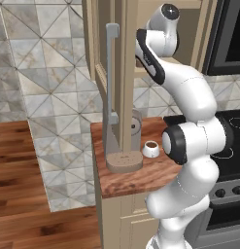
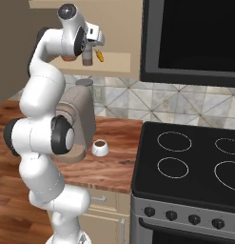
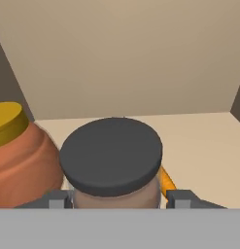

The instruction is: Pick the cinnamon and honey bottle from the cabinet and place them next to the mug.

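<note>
**One slim jar between the finger tips, on the cabinet shelf**

One small cylindrical shaker jar of cinnamon (image 3: 111, 168), with a grey-brown see-through body and a dark cap, stands upright on the shelf of the beige-tan wooden wall cabinet (image 3: 199, 141). The two-finger gripper (image 3: 114, 197) has one tip on each side of the body, just under the cap. The tips look to be against the jar, but I cannot tell if they press it firmly. I judge the jar light and stiff, with a smooth wall that may slip, so the hold belongs on the straight body and not on the wider cap. Touching or nearly touching it on one side is the squat amber-orange honey bottle (image 3: 22, 160) with a yellow cap; on the other side lies a thin orange pointed thing (image 3: 166, 181). Down on the wooden counter (image 2: 114, 167), the small white mug (image 2: 100, 147) waits, well apart.
</note>
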Tool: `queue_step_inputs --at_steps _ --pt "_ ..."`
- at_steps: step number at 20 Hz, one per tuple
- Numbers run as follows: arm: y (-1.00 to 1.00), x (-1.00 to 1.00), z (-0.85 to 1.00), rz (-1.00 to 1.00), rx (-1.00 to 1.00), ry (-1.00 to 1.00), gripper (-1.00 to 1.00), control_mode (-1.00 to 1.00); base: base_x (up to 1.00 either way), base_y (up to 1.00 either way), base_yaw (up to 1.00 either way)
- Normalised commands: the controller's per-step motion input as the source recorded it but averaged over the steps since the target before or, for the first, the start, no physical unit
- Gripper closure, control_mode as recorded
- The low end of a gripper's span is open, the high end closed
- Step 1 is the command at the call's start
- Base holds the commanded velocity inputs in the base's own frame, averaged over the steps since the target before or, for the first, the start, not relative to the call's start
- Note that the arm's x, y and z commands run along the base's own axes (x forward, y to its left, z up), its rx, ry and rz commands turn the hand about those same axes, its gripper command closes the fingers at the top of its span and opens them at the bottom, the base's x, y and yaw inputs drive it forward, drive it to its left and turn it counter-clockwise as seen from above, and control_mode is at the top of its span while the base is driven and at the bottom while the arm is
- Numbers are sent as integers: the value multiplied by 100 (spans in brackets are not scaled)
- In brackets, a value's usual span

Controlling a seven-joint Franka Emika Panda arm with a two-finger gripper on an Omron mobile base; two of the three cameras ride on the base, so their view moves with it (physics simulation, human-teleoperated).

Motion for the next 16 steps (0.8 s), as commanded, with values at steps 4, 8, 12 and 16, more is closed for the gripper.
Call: queue_step_inputs --at_steps 4,8,12,16 --pt "0 0 0 0 0 0 100 -100 0 0 0" --pt "0 -7 0 0 0 0 100 -100 0 0 0" --pt "-1 -67 0 0 0 0 100 -100 0 0 0" --pt "0 -99 0 0 0 0 100 -100 0 0 0"
